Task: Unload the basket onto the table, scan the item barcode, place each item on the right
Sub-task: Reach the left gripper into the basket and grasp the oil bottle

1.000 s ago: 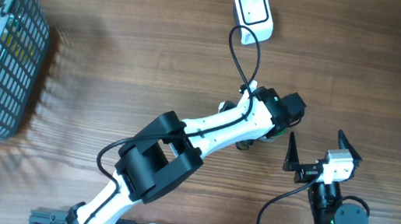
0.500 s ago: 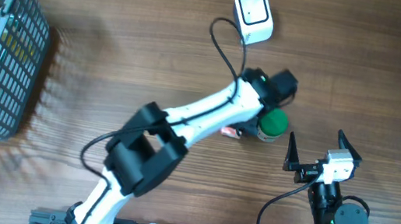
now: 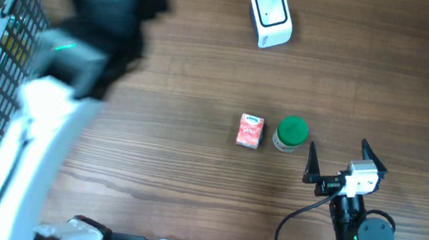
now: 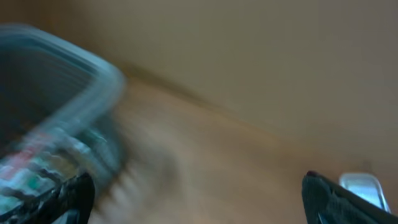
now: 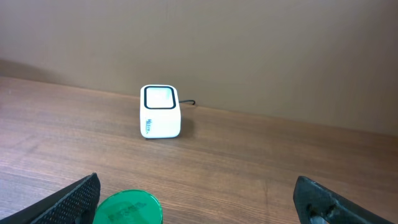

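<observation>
A small red carton (image 3: 250, 131) lies on the wooden table, and a green-lidded jar (image 3: 291, 133) stands just to its right. The white barcode scanner (image 3: 270, 17) sits at the far middle, its window facing up. My left arm (image 3: 82, 42) is a motion blur at the upper left beside the basket. In its wrist view my left gripper (image 4: 199, 202) is open and empty, with the blurred basket (image 4: 56, 106) ahead on the left. My right gripper (image 3: 338, 144) rests open near the front right, just right of the jar; the green lid (image 5: 127, 208) shows by its left finger and the scanner (image 5: 160, 111) straight ahead.
A grey wire basket (image 3: 6, 49) holding packaged goods stands at the left edge. The scanner's cable runs off the far edge. Bare wood lies between the basket and the carton.
My left arm swung from the carton and jar at the middle to the far left by the basket, and its gripper went from shut to open. The right arm stayed still.
</observation>
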{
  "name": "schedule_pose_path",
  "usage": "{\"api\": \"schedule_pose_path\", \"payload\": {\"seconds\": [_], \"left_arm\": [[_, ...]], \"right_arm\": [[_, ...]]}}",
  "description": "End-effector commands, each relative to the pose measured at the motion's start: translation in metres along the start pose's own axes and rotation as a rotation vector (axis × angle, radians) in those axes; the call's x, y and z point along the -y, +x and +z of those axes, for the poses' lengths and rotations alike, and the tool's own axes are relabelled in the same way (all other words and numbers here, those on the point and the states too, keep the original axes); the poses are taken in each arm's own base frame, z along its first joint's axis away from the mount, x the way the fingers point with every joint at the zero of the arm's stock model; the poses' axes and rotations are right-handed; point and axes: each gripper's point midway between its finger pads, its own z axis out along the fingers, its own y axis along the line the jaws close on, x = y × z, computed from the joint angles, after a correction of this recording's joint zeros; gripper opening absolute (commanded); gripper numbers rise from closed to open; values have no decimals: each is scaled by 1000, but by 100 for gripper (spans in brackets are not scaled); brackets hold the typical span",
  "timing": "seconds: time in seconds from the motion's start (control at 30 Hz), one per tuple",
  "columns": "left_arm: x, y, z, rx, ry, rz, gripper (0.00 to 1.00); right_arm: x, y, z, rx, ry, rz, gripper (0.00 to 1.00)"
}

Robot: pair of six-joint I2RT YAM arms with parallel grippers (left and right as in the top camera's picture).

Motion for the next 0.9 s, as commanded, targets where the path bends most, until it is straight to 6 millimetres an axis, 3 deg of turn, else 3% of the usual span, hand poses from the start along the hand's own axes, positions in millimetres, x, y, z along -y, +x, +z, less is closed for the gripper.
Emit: {"api": "schedule_pose_path", "payload": {"seconds": [0.0,0.1,0.27,0.4,0.47,0.67,0.87], "left_arm": [[-89,-49,0,110,-162,-15,100],[-146,-54,20,81,-241,-66,100],[-189,-39,73,-33,-108,-169,100],[-219,-12,112,-139,-105,-222,100],[-239,13,139,-218,-145,-242,100],[-256,69,191,-374,-175,-267,100],[-253,120,224,-516,-141,-291,100]], "right_arm": [[1,0,0,1,6,-5,100],[1,0,0,1,6,-5,100],[1,0,0,1,6,-5,100],[1,0,0,1,6,-5,100],[1,0,0,1,6,-5,100],[1,0,0,1,6,-5,100],[1,0,0,1,6,-5,100]]}}
